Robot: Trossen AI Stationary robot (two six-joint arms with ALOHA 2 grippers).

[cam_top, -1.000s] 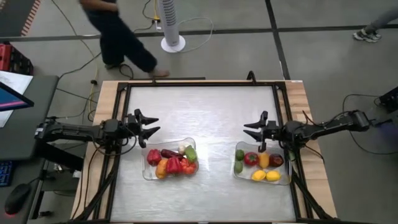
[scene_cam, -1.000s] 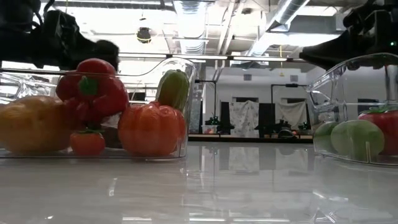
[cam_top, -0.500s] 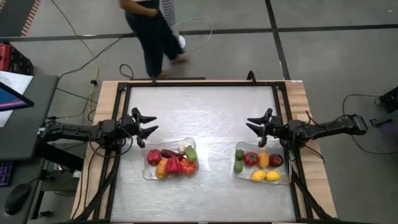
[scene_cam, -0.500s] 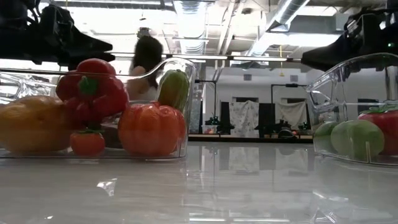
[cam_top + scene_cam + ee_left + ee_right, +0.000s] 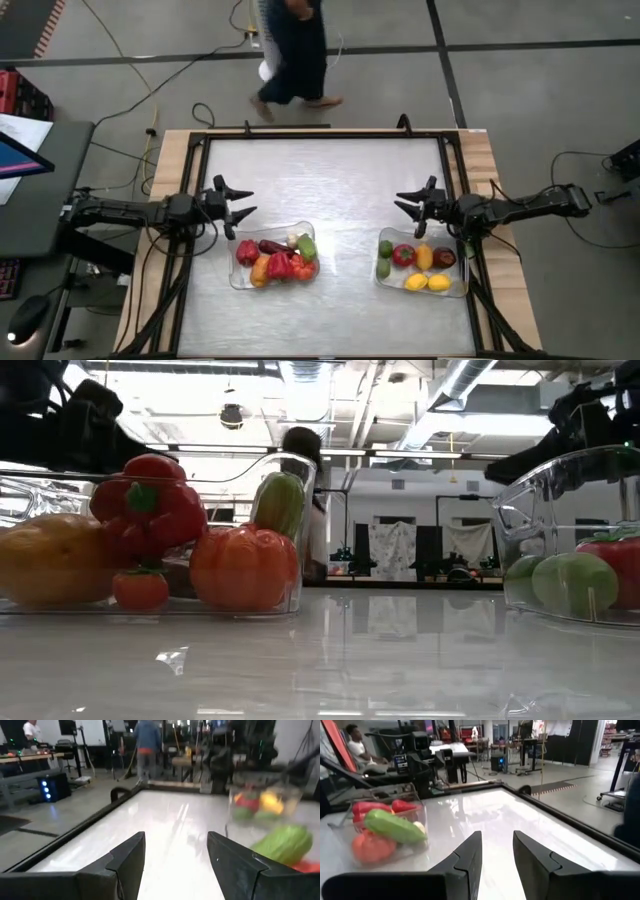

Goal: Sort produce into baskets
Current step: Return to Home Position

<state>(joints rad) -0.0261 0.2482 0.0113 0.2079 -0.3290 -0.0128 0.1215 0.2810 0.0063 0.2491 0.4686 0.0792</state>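
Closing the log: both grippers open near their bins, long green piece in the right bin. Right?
No: the high view shows the long green piece in the left bin, not the right bin. The left gripper and right gripper are open near them.

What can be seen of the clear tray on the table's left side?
The left tray is a shallow, see-through plastic rectangle with rounded corners, standing flat on the table. Heaped in it are red peppers, an orange piece, a green piece, a dark purple piece and a small white bulb. The left gripper, fingers open, hangs by one corner, apart from it.
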